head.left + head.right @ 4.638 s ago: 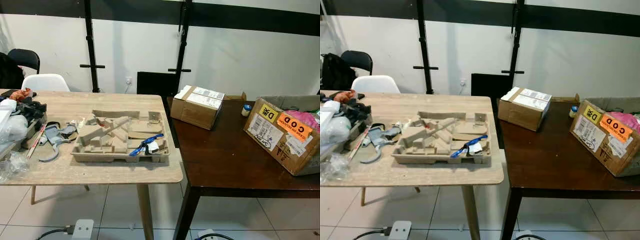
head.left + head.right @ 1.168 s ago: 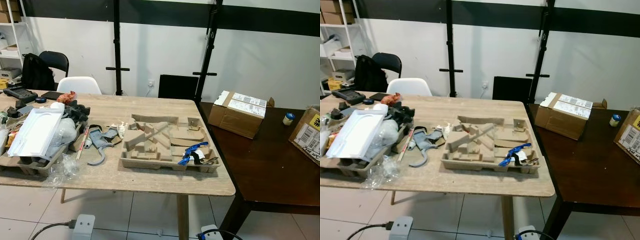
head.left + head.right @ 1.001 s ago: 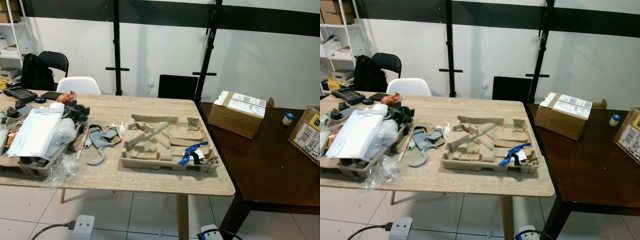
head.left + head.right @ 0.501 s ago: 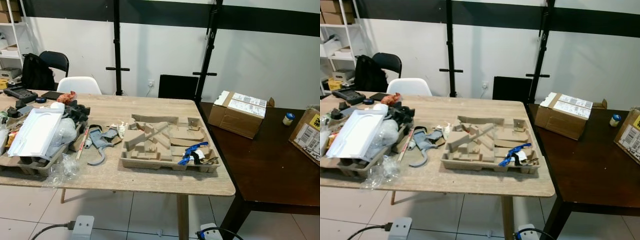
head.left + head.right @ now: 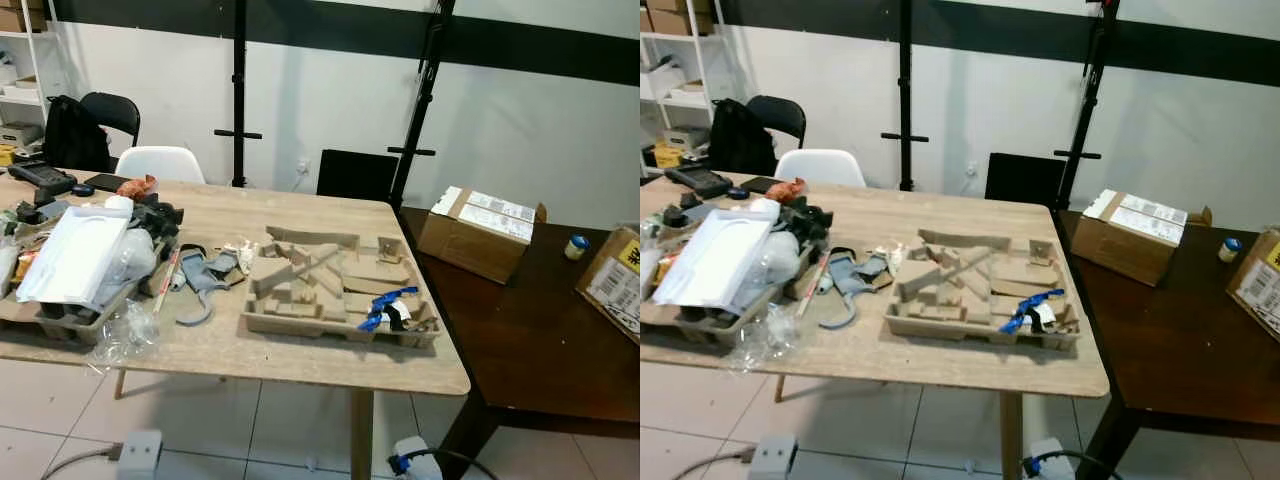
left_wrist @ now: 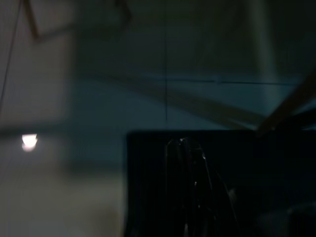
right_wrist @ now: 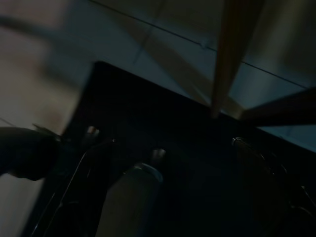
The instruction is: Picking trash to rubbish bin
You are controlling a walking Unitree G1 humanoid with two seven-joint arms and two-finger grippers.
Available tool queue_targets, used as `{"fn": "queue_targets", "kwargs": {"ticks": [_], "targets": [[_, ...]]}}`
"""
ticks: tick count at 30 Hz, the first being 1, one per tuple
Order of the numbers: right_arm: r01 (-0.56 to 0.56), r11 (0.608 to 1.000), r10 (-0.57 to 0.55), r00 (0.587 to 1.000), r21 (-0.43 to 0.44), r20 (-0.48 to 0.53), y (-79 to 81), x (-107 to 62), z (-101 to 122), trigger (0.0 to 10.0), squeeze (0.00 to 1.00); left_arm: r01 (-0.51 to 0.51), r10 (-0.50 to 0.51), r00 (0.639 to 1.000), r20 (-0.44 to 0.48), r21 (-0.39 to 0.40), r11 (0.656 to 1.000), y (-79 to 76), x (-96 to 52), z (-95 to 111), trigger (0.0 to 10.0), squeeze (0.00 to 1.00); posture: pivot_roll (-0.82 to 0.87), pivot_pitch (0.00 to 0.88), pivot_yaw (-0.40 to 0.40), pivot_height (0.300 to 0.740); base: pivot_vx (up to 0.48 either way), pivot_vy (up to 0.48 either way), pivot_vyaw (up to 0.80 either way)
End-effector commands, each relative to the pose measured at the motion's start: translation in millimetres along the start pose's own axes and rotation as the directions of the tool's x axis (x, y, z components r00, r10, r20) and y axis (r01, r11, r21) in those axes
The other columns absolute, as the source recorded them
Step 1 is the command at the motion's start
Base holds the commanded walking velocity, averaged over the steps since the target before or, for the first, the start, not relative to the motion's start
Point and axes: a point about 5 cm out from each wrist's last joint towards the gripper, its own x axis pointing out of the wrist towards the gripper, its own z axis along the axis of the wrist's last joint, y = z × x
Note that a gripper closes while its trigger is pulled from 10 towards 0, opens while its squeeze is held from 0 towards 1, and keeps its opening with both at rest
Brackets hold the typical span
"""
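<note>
On the light wooden desk (image 5: pixel 300 360), near its right end: a moulded pulp tray (image 5: pixel 335 295) with a blue strip (image 5: pixel 383 305) and scraps at its right corner. Left of it, grey plastic pieces (image 5: pixel 200 280), then a heap under a white sheet (image 5: pixel 75 255) and crinkled clear wrap (image 5: pixel 125 330). Adjoining on the right, a dark desk (image 5: pixel 530 340) bearing a cardboard box (image 5: pixel 480 232). Both wrist views too dark: fingers' spread, cannot tell.

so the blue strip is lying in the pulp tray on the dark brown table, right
Not quite. The blue strip does lie in the pulp tray, but that tray sits on the light wooden table, not the dark brown one beside it. The left eye view shows this.
</note>
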Motion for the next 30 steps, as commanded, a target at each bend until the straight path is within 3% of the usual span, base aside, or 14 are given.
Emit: {"fn": "queue_targets", "kwargs": {"ticks": [1,5,7,10,12,15,18,19,21,22,23,26,27,30], "targets": [[-0.037,0.999,0.037,0.998,-0.004,0.040,-6.3,-2.0,13.7,10.0,0.00,0.116,-0.116,0.993,-0.009,0.122,0.986,1.0,-5.1,5.4,10.0,0.00,0.15,0.000,-0.111,0.740,0.000,0.000,0.00],[-0.094,0.995,0.097,0.993,-0.043,0.069,-7.5,-2.5,27.1,10.0,0.00,0.186,-0.187,0.982,-0.015,0.188,0.964,6.4,-11.1,13.3,10.0,0.00,0.14,0.000,-0.112,0.740,0.000,0.000,0.00],[-0.216,0.964,0.230,0.970,-0.156,0.078,-8.8,-6.3,46.8,10.0,0.00,0.303,-0.316,0.947,0.047,0.185,0.935,11.2,-20.0,44.7,10.0,0.00,0.14,0.000,-0.115,0.740,0.000,0.000,0.00],[-0.289,0.935,0.306,0.950,-0.205,0.058,-9.2,-10.0,51.2,10.0,0.00,0.376,-0.393,0.914,0.106,0.146,0.915,8.2,-25.3,62.7,10.0,0.00,0.14,0.000,-0.116,0.740,0.000,0.000,0.00],[-0.391,0.888,0.407,0.913,-0.243,0.020,-10.3,-16.7,52.8,10.0,0.00,0.480,-0.487,0.850,0.201,0.087,0.873,2.8,-35.2,85.7,10.0,0.00,0.13,0.000,-0.113,0.740,0.000,0.000,0.00],[-0.450,0.865,0.474,0.878,-0.224,0.069,-16.6,-25.3,67.1,10.0,0.00,0.556,-0.555,0.795,0.245,0.073,0.828,1.7,-46.0,104.9,10.0,0.00,0.13,0.000,-0.101,0.740,0.000,0.000,0.00],[-0.476,0.868,0.497,0.822,-0.142,0.278,-24.5,-34.4,104.2,10.0,0.00,0.599,-0.598,0.746,0.294,0.095,0.795,1.9,-54.7,124.0,10.0,0.00,0.12,0.000,-0.091,0.740,0.000,0.000,0.00],[-0.476,0.868,0.497,0.822,-0.142,0.278,-24.5,-34.4,104.2,10.0,0.00,0.599,-0.598,0.746,0.294,0.095,0.795,1.9,-54.7,124.0,10.0,0.00,0.12,0.000,-0.091,0.740,0.000,0.000,0.00],[-0.519,0.841,0.532,0.747,-0.150,0.398,-27.4,-44.7,130.9,10.0,0.00,0.618,-0.617,0.710,0.339,0.120,0.777,1.8,-59.3,140.8,10.0,0.00,0.12,0.000,-0.085,0.740,0.000,0.000,0.00],[-0.519,0.841,0.532,0.747,-0.150,0.398,-27.4,-44.7,130.9,10.0,0.00,0.618,-0.617,0.710,0.339,0.120,0.777,1.8,-59.3,140.8,10.0,0.00,0.12,0.000,-0.085,0.740,0.000,0.000,0.00],[-0.551,0.816,0.559,0.674,-0.175,0.484,-27.7,-53.4,151.4,10.0,0.00,0.640,-0.642,0.652,0.404,0.161,0.751,-1.4,-64.7,160.4,10.0,0.00,0.11,0.000,-0.081,0.740,0.000,0.000,0.00],[-0.600,0.771,0.602,0.575,-0.215,0.554,-21.6,-61.0,170.7,10.0,0.00,0.659,-0.657,0.595,0.464,0.187,0.729,-6.8,-71.7,182.3,10.0,0.00,0.11,0.000,-0.077,0.740,0.000,0.000,0.00],[-0.612,0.752,0.612,0.513,-0.243,0.602,-13.0,-62.1,184.0,10.0,0.00,0.654,-0.653,0.576,0.492,0.201,0.729,-6.5,-73.5,193.3,10.0,0.00,0.10,0.000,-0.073,0.740,0.000,0.000,0.00],[-0.642,0.716,0.640,0.446,-0.275,0.626,-1.1,-63.2,195.7,10.0,0.00,0.646,-0.646,0.569,0.509,0.210,0.734,-5.6,-74.3,201.3,10.0,0.00,0.10,0.000,-0.069,0.740,0.000,0.000,0.00]]}}
